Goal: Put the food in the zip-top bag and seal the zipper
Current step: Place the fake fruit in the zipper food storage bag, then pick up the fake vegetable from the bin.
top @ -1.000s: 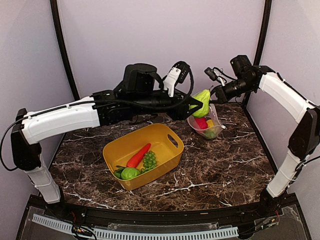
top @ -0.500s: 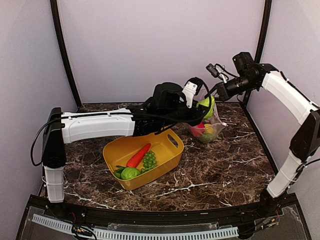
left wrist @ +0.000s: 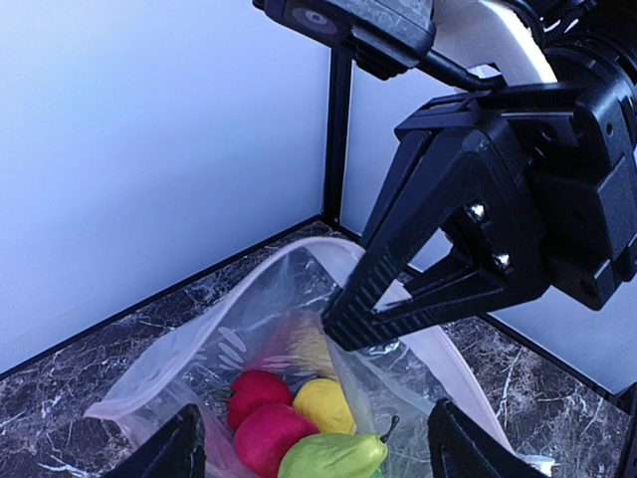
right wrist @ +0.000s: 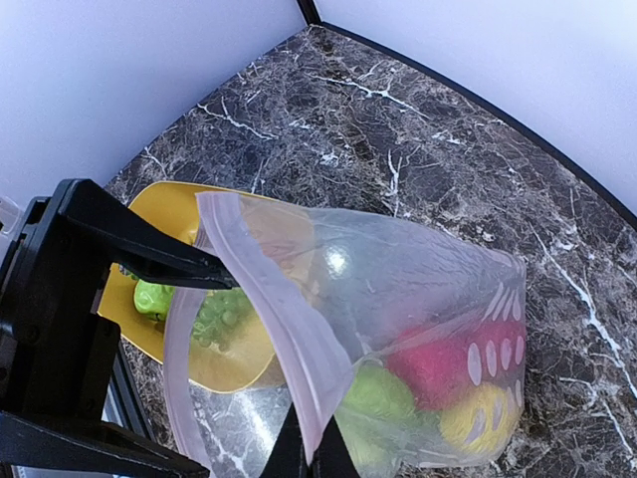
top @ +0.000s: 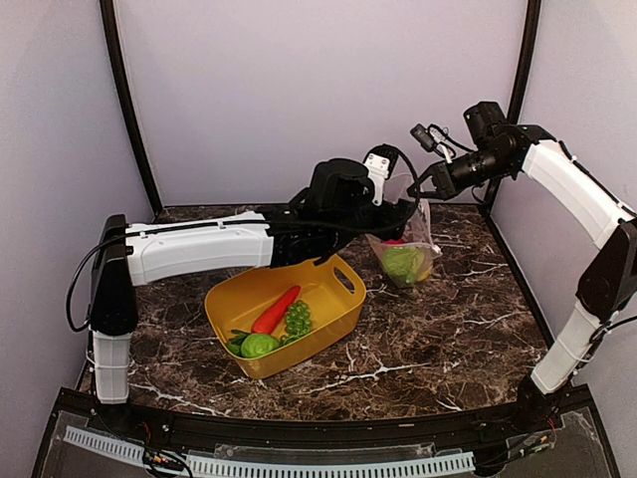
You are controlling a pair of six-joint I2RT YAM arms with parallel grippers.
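Top external view: a clear thin plastic zip-top bag (top: pixel 406 249), printed with pale oval dots, is seen hanging open over the far right part of the table, just beyond the tub. Red toy balls (left wrist: pixel 261 428), a yellow toy lemon (left wrist: pixel 320 401) and a green toy fruit (left wrist: pixel 333 456) are gathered in its bottom. The whitish zipper strip (right wrist: pixel 267 299) along the mouth is unsealed. One edge of the mouth is pinched between the closed black fingers of the right gripper (right wrist: pixel 307 453). The left gripper (left wrist: pixel 314 423) is placed at the mouth with its fingers spread wide and nothing gripped. Nearer the arms, a yellow plastic tub with handle slots (top: pixel 333 269) is set on the dark marbled table (top: pixel 448 329). A red-orange toy carrot (top: pixel 276 310), a bunch of green toy grapes (top: pixel 297 319) and a green round toy (top: pixel 259 345) are laid inside the tub.
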